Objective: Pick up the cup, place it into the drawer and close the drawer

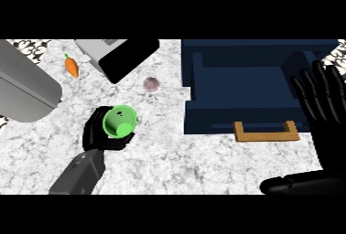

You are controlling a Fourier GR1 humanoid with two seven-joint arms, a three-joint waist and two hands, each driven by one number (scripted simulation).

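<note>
One cup (120,122), one drawer (251,93) (one carrot (72,66))

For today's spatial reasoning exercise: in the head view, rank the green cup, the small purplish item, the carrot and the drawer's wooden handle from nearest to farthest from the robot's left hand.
1. Green cup: held in the left hand.
2. Small purplish item: on the counter, up and right of the hand.
3. Carrot: farther up, toward the top left.
4. Wooden handle: far right, on the open blue drawer.

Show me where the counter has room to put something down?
Bare marble lies along the front between the left robot hand, curled round the green cup, and the right robot hand, below the drawer handle. It is crowded at the back left: carrot, garlic.
</note>
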